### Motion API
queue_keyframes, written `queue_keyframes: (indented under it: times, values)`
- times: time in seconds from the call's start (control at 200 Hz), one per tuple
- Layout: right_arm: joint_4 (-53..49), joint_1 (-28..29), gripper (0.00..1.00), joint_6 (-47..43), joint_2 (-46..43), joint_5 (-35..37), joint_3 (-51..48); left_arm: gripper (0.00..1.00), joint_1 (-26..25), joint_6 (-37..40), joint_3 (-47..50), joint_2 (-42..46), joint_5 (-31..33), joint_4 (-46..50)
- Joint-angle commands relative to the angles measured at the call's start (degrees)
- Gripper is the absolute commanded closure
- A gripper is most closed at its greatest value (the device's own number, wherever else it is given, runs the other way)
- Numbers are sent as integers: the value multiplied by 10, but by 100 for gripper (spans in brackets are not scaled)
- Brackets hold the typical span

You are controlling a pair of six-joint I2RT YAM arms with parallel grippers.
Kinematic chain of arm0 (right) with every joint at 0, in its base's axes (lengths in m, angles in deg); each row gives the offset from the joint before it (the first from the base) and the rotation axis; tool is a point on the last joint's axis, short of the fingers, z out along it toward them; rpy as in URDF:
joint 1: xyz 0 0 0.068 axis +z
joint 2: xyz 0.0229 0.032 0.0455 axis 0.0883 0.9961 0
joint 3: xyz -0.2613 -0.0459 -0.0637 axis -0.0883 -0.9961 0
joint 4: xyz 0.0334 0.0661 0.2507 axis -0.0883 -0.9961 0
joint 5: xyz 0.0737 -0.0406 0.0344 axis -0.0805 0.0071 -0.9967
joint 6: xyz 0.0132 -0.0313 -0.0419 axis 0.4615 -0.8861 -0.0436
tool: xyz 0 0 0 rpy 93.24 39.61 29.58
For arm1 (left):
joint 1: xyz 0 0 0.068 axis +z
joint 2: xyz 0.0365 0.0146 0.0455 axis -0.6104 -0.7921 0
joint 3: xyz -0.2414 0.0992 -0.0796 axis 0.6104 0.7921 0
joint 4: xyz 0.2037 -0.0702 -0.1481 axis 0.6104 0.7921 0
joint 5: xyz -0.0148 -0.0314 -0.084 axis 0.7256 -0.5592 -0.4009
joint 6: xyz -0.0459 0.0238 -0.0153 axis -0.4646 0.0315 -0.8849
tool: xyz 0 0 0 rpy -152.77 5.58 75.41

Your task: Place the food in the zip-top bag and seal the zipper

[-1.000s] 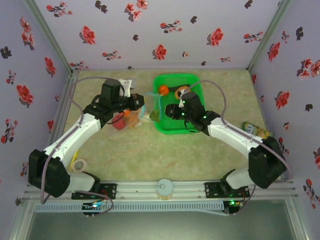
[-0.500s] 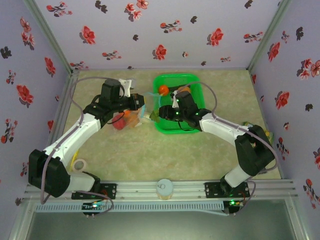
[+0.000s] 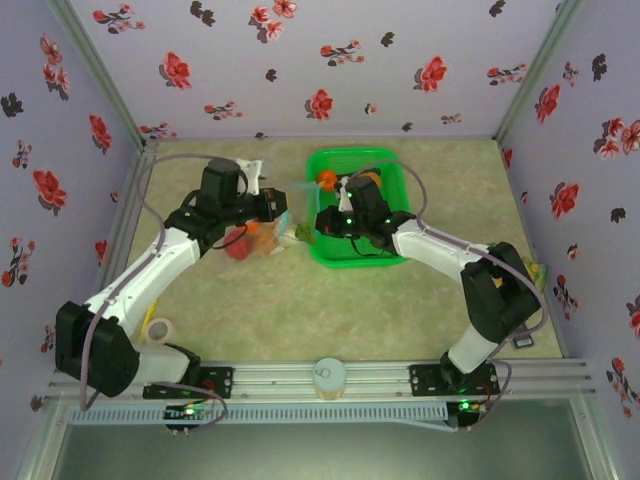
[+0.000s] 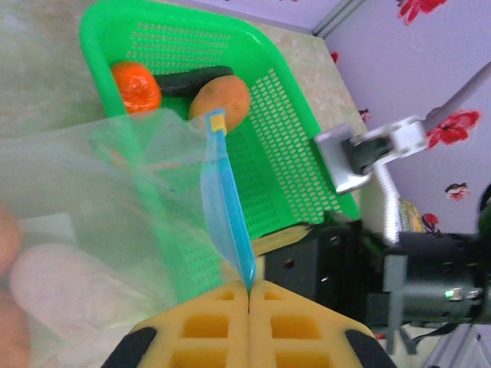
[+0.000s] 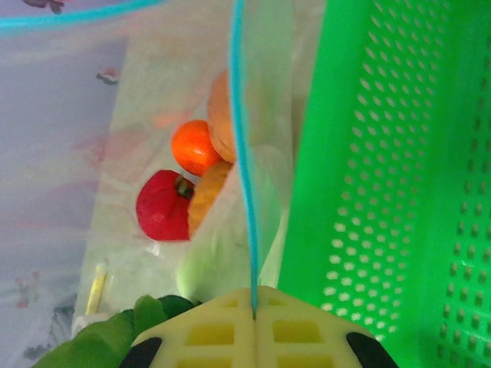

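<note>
You are looking into a booth closed on three sides. The back wall (image 3: 320, 60), left wall (image 3: 40, 150) and right wall (image 3: 600, 150) all wear lilac paper printed with red and dark flowers. A grey metal left post (image 3: 100, 75) and right post (image 3: 537, 75) stand in the far corners, where the walls meet. Your table (image 3: 300, 310) is pale beige-green, mottled like stone. Along its near edge lies a silver rail (image 3: 270, 376) with a white round cap (image 3: 327, 375) at its middle. Below that runs a flat grey strip (image 3: 320, 450). The light is soft and even.
</note>
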Motion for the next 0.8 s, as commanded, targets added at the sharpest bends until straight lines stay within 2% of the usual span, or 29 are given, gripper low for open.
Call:
queue_keyframes:
  times: [0.0, 0.165, 0.31, 0.435, 0.6, 0.795]
  values:
    - [-70, 16, 97, -71, -24, 12, 92, 100, 8, 42, -32, 27, 65, 75]
    - [-111, 21, 97, -94, 13, -24, 214, 100, 10, 83, -68, 43, 141, 178]
    - [-132, 24, 96, -82, 74, -95, 315, 100, 10, 116, -134, 63, 169, 260]
    - [-165, 31, 96, -91, 106, -112, 388, 100, 10, 136, -185, 78, 170, 302]
    - [-183, 34, 94, -112, 97, -101, 416, 100, 34, 143, -189, 79, 169, 320]
    - [-265, 30, 92, -143, 135, -96, 484, 100, 70, 149, -193, 58, 119, 309]
